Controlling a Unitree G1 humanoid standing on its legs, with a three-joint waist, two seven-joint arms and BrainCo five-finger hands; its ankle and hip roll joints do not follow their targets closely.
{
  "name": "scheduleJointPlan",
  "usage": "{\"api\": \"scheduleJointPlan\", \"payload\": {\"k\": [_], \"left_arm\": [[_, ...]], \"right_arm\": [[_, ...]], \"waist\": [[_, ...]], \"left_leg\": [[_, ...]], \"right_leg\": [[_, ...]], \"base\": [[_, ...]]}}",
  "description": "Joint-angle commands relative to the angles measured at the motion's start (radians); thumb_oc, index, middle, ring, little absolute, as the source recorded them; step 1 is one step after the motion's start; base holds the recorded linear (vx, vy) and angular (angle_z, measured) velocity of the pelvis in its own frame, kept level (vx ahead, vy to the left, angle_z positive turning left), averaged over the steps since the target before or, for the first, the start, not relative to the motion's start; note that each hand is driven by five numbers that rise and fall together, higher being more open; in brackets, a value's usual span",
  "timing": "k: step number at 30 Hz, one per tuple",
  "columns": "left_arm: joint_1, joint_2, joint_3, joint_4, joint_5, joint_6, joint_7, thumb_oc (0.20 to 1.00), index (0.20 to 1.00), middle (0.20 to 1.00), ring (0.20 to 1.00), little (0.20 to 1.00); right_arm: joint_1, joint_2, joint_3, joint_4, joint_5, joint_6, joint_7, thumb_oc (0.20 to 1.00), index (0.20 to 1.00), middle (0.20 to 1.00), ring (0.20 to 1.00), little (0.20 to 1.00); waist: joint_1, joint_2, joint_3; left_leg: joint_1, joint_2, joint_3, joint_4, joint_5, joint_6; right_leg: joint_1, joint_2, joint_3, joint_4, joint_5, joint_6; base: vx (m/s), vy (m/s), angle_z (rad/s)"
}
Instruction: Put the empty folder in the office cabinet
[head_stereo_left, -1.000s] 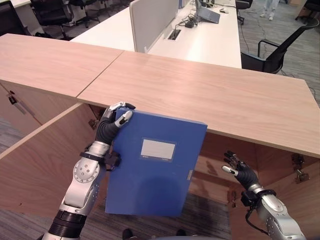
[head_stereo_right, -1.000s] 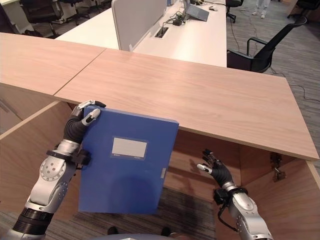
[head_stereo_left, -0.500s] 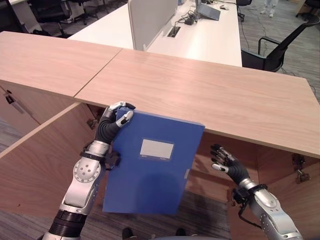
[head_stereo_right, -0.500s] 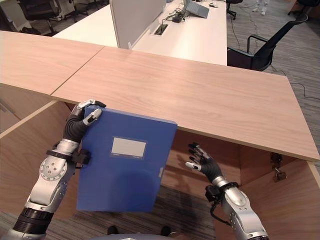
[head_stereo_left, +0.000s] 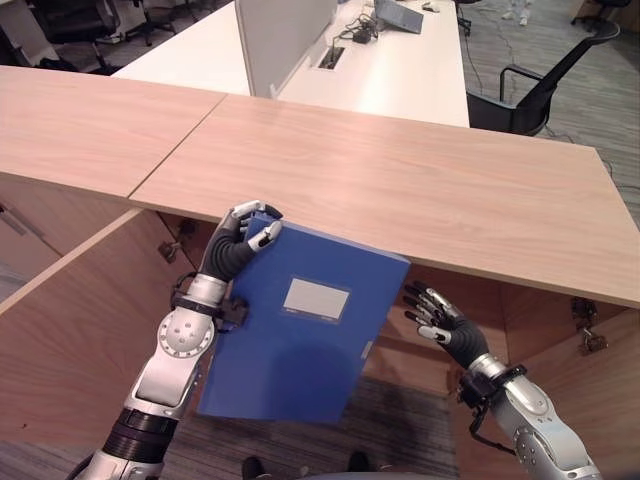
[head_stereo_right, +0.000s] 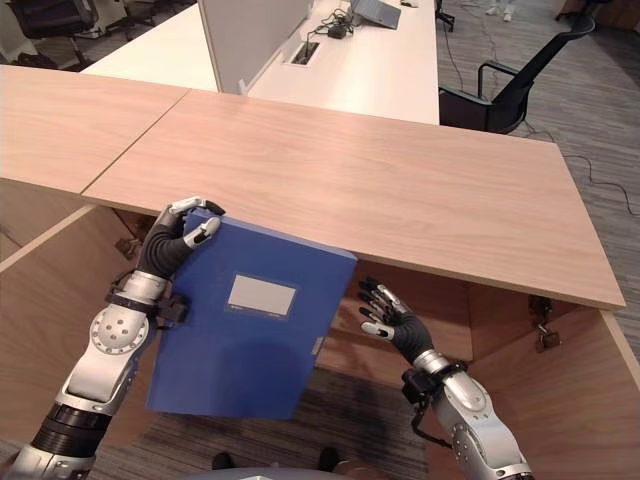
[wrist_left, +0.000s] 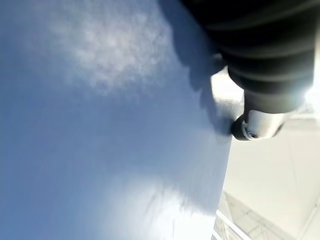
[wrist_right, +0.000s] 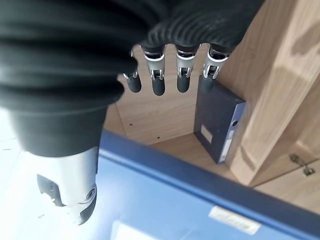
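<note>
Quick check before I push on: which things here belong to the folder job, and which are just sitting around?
Job:
- blue folder, gripped at its top corner by the left hand
- right hand, open beside the folder
- open cabinet under the wooden top

Lying about:
- dark folder already lying flat inside the cabinet
- white desk
- black office chair

A low wooden office cabinet spans the scene, its light wood top bare, its doors swung open toward the near side. Inside, seen from the right wrist, a dark binder lies flat on the cabinet shelf against a wooden wall, far back in the corner
</note>
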Motion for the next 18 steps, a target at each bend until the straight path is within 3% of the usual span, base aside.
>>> {"api": "scheduleJointPlan", "payload": {"k": [1,7,18], "left_arm": [[-0.114,0.021,0.003,0.071,-0.012,-0.065,0.034,0.200,0.200,0.200,0.200,0.200],[-0.135,-0.016,-0.056,0.032,-0.110,-0.073,0.015,0.200,0.200,0.200,0.200,0.200],[-0.222,-0.048,-0.158,0.016,-0.140,-0.071,0.014,0.200,0.200,0.200,0.200,0.200]], "right_arm": [[-0.020,0.009,0.031,-0.084,0.065,-0.034,0.013,1.000,1.000,1.000,1.000,1.000],[-0.077,0.046,0.110,0.011,0.064,-0.032,-0.019,1.000,1.000,1.000,1.000,1.000],[-0.178,0.083,0.239,0.046,0.061,-0.023,-0.039,1.000,1.000,1.000,1.000,1.000]], "waist": [[-0.014,-0.072,-0.043],[-0.008,-0.074,-0.040],[-0.002,-0.070,-0.039]], "left_leg": [[-0.096,-0.005,-0.017,0.037,-0.013,0.005],[-0.102,-0.004,-0.023,0.041,-0.013,0.007],[-0.104,-0.007,-0.024,0.027,-0.005,0.010]], "right_leg": [[0.006,-0.030,0.011,-0.001,-0.093,0.064],[0.005,-0.027,0.010,-0.001,-0.092,0.062],[-0.004,-0.029,0.005,-0.001,-0.088,0.061]], "base": [[0.00,0.000,0.00],[0.00,0.000,0.00],[0.00,0.000,0.00]]}}
